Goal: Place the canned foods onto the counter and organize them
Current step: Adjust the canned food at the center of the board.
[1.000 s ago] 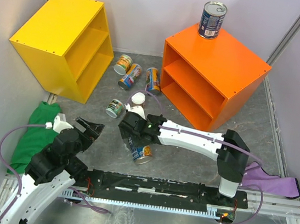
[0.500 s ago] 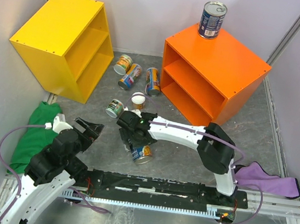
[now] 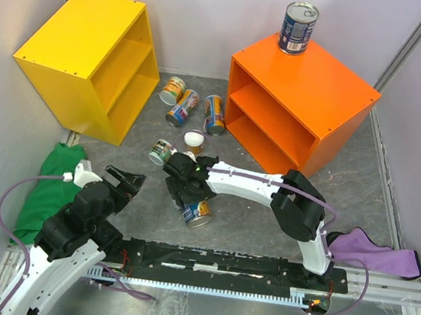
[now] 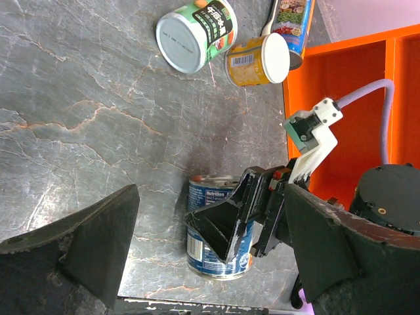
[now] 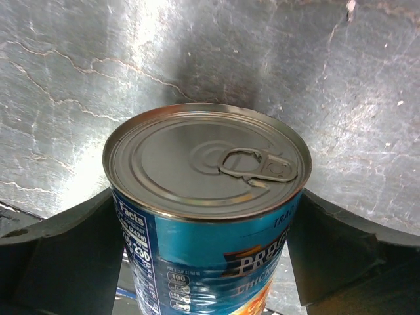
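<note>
A blue-labelled tin (image 3: 197, 214) with a silver ring-pull lid (image 5: 207, 161) rests on the grey table in front of the arms. My right gripper (image 3: 194, 202) has come down around it, and its two black fingers (image 5: 62, 252) press against the tin's opposite sides. Another blue tin (image 3: 298, 28) stands on top of the orange counter (image 3: 313, 86). Several smaller cans (image 3: 183, 107) lie or stand on the table between the two cabinets, among them a green-labelled one (image 4: 197, 34) and a yellow one (image 4: 258, 60). My left gripper (image 3: 118, 179) hovers open to the left, holding nothing.
A yellow cabinet (image 3: 85, 48) stands at the back left. A green cloth (image 3: 47, 190) lies beside the left arm and a purple cloth (image 3: 383, 258) at the right edge. Grey walls close in on both sides.
The right arm has folded its elbow and lowered its gripper over the tin, and the jaws have closed in on the blue tin. The left arm has stayed still.
</note>
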{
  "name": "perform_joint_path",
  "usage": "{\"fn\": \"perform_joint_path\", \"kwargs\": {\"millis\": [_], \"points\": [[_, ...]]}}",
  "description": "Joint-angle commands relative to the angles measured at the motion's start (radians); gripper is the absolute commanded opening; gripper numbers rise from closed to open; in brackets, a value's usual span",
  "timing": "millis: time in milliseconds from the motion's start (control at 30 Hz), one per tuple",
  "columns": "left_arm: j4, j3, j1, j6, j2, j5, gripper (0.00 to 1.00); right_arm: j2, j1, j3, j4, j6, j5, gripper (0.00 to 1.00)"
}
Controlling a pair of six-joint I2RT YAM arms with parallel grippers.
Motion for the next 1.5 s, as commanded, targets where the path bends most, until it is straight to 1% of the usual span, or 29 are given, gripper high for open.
{"fn": "perform_joint_path", "kwargs": {"millis": [0, 200, 367, 533, 700, 800, 1133, 1333, 1467], "points": [[0.036, 0.017, -0.001, -0.038, 0.001, -0.022, 0.96, -0.128, -0.004, 0.001, 0.147, -0.064, 0.077, 0.48], [0.056, 0.013, -0.001, -0.033, 0.019, -0.016, 0.96, -0.244, -0.004, -0.069, 0.286, -0.11, 0.169, 0.48], [0.065, 0.017, -0.001, -0.023, 0.035, -0.018, 0.96, -0.327, -0.004, -0.155, 0.405, -0.134, 0.211, 0.48], [0.085, 0.014, -0.002, -0.014, 0.056, -0.015, 0.96, -0.394, -0.004, -0.292, 0.555, -0.139, 0.238, 0.5], [0.112, 0.009, -0.002, -0.006, 0.082, -0.005, 0.96, -0.419, -0.005, -0.361, 0.652, -0.15, 0.236, 0.52], [0.119, 0.008, -0.002, -0.003, 0.091, -0.001, 0.96, -0.424, -0.003, -0.373, 0.685, -0.164, 0.24, 0.54], [0.092, 0.04, -0.003, 0.015, 0.119, -0.004, 0.96, -0.449, -0.004, -0.438, 0.799, -0.183, 0.263, 0.58], [0.071, 0.072, -0.001, 0.041, 0.143, -0.005, 0.97, -0.466, -0.002, -0.508, 0.929, -0.216, 0.281, 0.59], [0.073, 0.083, -0.002, 0.055, 0.159, 0.019, 0.97, -0.476, 0.001, -0.567, 1.032, -0.244, 0.304, 0.6]]}}
